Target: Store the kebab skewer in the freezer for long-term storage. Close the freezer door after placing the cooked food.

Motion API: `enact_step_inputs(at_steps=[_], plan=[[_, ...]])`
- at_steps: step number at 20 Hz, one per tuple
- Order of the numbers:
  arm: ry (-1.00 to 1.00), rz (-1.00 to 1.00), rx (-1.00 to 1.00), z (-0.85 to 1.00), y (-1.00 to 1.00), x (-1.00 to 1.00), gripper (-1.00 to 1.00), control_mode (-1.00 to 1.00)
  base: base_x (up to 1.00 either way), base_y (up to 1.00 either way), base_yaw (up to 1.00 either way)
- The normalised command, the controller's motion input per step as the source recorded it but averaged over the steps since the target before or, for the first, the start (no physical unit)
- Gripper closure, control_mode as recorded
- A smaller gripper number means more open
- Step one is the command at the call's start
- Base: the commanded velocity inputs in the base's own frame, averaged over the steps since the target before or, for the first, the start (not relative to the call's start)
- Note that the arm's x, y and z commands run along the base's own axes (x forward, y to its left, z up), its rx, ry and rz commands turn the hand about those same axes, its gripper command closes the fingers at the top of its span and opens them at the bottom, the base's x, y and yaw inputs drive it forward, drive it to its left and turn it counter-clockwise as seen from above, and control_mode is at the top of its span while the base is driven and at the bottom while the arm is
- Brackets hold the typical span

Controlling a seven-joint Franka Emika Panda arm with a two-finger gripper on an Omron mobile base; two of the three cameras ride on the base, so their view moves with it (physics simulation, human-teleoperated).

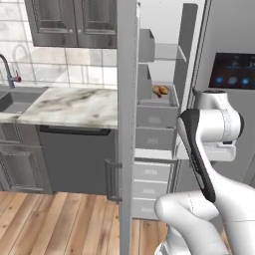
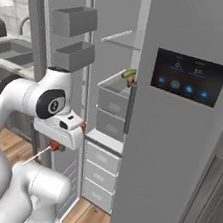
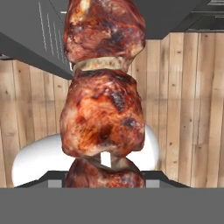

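The kebab skewer (image 3: 104, 118), chunks of browned meat on a pale stick, fills the hand view and hangs over the wooden floor. My gripper (image 2: 60, 136) is shut on it, low in front of the freezer (image 2: 114, 91). Red meat (image 2: 54, 145) and the thin stick poke out under the hand. The freezer stands open (image 1: 158, 124), white inside with shelves and grey drawers. The freezer door (image 1: 127, 124) is swung wide, seen edge-on in the left base view; its inner face with grey bins (image 2: 74, 22) shows in the right base view. My fingertips show on either side of the meat.
Some food (image 1: 160, 90) lies on a freezer shelf. The fridge door with the black touchscreen (image 2: 189, 77) is shut at the right. A marble counter (image 1: 69, 105) with a sink and faucet (image 1: 8, 69) lies left, a dishwasher (image 1: 74, 159) below, dark wall cabinets (image 1: 74, 22) above.
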Motion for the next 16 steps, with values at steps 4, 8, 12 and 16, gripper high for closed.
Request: enact_step_inputs(at_steps=[4,8,12,16], plan=[[0.00,0.00,0.00,0.00,0.00,0.00,1.00,1.00,0.28,-0.33,0.02],[0.00,0.00,0.00,0.00,0.00,0.00,1.00,1.00,0.08,-0.10,0.06],[0.00,0.00,0.00,0.00,0.00,0.00,1.00,1.00,0.15,-0.18,0.07],[0.00,0.00,0.00,0.00,0.00,0.00,1.00,1.00,0.18,-0.40,0.11]])
